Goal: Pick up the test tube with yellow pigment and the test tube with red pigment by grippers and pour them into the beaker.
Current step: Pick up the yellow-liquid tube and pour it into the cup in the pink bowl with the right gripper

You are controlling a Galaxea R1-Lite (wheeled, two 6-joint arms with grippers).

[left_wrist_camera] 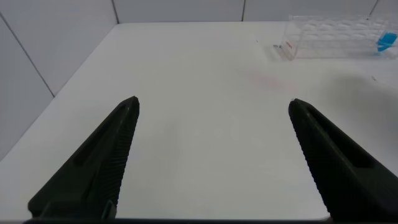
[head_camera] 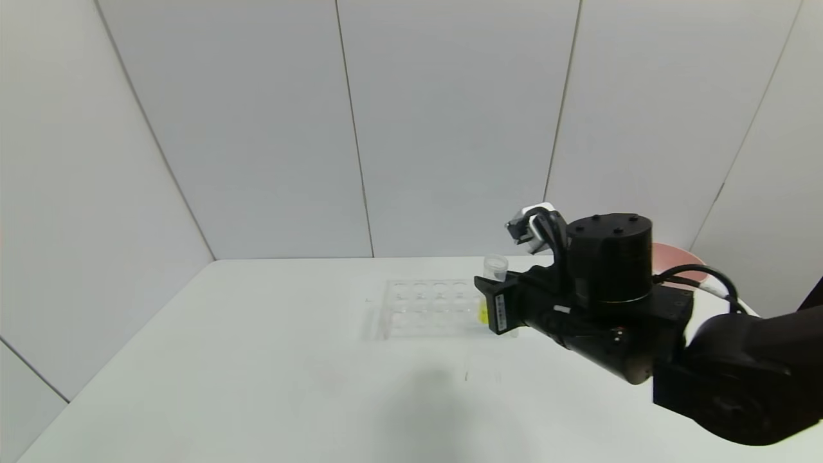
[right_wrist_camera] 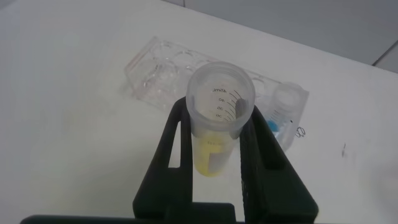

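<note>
The right tool (right_wrist_camera: 219,146) squeezed the test tube with yellow pigment (right_wrist_camera: 217,118) between its two black fingers (right_wrist_camera: 171,152). It held the tube upright, just above the clear rack (head_camera: 421,308) on the white worktop (head_camera: 257,360). A tube with blue liquid (right_wrist_camera: 283,118) stood in the rack right beside it. The left tool (left_wrist_camera: 211,158) was wide open over a bare part of the worktop, well apart from the rack.
</note>
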